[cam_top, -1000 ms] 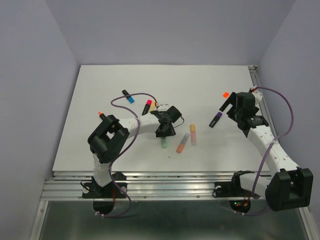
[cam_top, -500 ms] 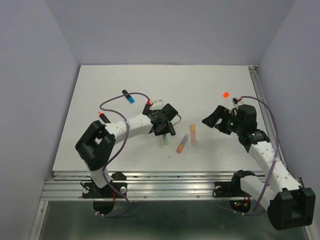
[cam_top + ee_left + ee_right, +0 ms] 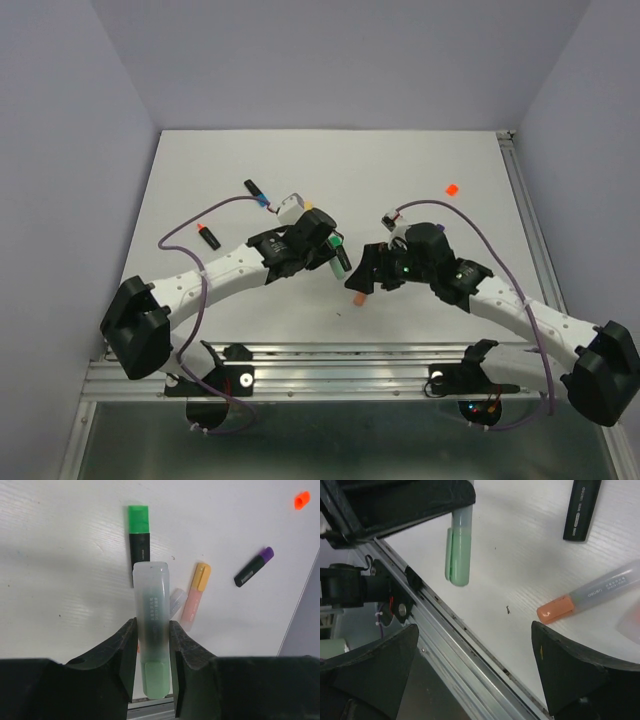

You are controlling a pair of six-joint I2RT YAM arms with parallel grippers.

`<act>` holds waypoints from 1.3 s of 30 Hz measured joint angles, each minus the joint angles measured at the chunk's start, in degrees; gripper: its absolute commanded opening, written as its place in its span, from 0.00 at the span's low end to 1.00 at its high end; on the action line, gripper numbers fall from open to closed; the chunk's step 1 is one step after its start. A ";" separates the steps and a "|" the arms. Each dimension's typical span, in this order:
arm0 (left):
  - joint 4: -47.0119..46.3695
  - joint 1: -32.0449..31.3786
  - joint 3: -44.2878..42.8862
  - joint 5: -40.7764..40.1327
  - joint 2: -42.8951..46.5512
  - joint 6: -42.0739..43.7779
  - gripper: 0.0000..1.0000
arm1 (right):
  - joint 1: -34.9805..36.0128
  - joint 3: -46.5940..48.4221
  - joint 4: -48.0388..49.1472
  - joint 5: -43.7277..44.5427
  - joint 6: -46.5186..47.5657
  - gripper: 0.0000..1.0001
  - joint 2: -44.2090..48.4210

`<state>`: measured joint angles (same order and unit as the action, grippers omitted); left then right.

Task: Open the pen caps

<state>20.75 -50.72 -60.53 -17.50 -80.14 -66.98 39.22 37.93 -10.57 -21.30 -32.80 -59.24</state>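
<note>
Our left gripper (image 3: pixel 151 628) is clamped on the mint pen (image 3: pixel 151 600), raised over the table's (image 3: pixel 200 190) middle. Its mint cap (image 3: pixel 157 677) juts free. Our right gripper (image 3: pixel 475 630), fingers spread wide, sits at its 4 o'clock. We should pinch only the cap, then pull straight along the pen.

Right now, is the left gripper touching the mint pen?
Touching. In the left wrist view the left gripper clamps the mint pen on both sides, no gap.
</note>
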 measured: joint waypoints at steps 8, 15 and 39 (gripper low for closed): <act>0.17 -1.68 1.68 0.13 0.46 -4.59 0.00 | 4.50 2.93 4.35 6.14 1.22 0.78 -7.15; 1.68 -2.75 1.68 0.04 0.68 -9.66 0.00 | 5.40 4.02 9.92 7.76 0.33 0.66 -9.11; 3.61 -3.19 1.68 -2.73 2.25 -14.01 0.00 | 6.67 4.02 10.73 7.69 -4.87 0.56 -12.98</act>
<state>24.36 -53.91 -58.85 -20.23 -77.89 -80.99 45.89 41.95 0.16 -13.61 -37.67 -72.23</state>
